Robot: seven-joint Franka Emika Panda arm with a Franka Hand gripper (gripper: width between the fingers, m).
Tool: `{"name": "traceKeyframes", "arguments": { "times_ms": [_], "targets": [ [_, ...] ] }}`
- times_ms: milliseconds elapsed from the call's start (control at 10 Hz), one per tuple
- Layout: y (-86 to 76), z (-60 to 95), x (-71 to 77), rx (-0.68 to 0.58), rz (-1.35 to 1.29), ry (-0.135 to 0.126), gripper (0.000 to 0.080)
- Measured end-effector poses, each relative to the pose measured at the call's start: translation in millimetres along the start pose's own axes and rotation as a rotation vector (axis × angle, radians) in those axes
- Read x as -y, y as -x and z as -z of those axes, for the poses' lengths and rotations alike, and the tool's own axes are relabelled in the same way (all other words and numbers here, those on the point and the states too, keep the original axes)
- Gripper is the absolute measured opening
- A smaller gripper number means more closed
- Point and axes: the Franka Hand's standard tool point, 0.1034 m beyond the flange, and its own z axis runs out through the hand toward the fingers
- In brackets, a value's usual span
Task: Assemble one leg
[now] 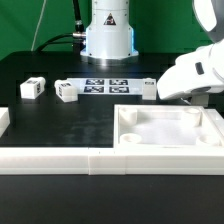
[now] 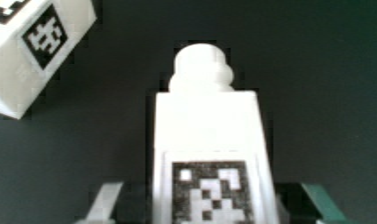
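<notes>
In the wrist view a white leg point(image 2: 211, 130) lies on the black table between my fingers, with a rounded peg end pointing away and a black-and-white tag near my hand. My gripper point(image 2: 215, 205) is closed: the fingers press against the leg's sides. A second tagged leg point(image 2: 32, 48) lies close by. In the exterior view my gripper point(image 1: 190, 97) is low over the table behind the tray part, hiding the leg between its fingers. A leg point(image 1: 148, 88) lies just beside it.
The large white tray part point(image 1: 170, 140) sits at the front on the exterior view's right. Two more legs point(image 1: 32, 88) point(image 1: 66, 92) lie on the exterior view's left. The marker board point(image 1: 104, 86) lies mid-table. White border rails point(image 1: 60, 160) run along the front.
</notes>
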Motion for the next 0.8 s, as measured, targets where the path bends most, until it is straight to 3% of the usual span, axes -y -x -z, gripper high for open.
{"name": "traceKeyframes", "arguments": {
  "times_ms": [400, 600, 800],
  "targets": [
    [39.9, 37.9, -7.5, 0.041, -0.011, 0.016, 0.0290],
    [43.4, 45.0, -8.5, 0.014, -0.014, 0.018, 0.0290],
    [28.0, 52.3, -6.7, -0.162, -0.015, 0.013, 0.0290]
  ]
}}
